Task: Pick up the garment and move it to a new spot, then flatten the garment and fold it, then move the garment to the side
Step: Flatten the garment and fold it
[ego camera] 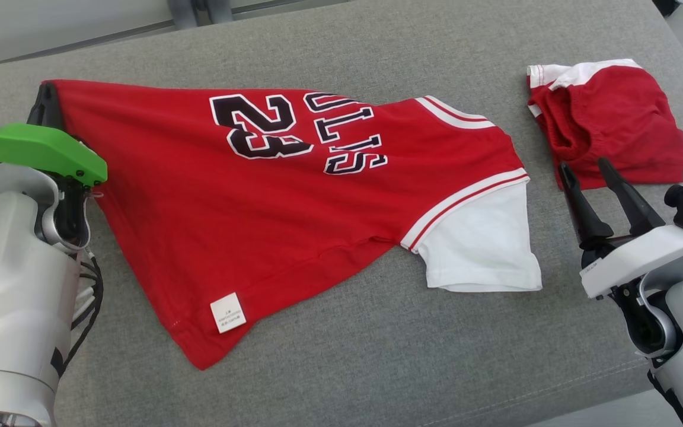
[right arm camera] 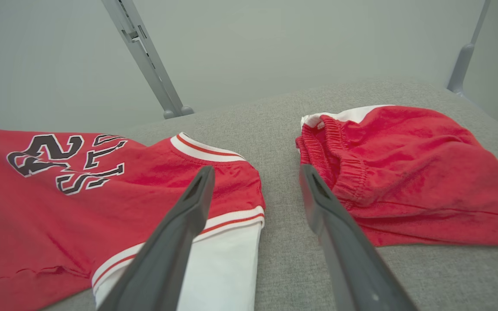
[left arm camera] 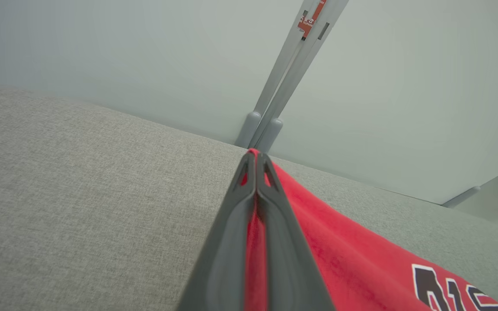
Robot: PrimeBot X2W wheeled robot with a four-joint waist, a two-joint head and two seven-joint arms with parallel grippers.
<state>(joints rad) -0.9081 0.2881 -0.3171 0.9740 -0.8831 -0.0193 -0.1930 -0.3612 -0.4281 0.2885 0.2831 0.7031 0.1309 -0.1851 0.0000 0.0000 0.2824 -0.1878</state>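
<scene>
The garment is a red jersey with white sleeves and black "23" lettering, spread across the grey cushion. My left gripper pinches its far left corner, which is lifted off the cushion. In the left wrist view the two fingers are pressed together with red cloth between them. My right gripper stands open at the right, between the jersey's white sleeve and the red shorts. In the right wrist view its fingers are spread and hold nothing.
A crumpled pair of red shorts with a white band lies at the right. The grey cushion has bare room along its front. A pale wall with metal posts stands behind the far edge.
</scene>
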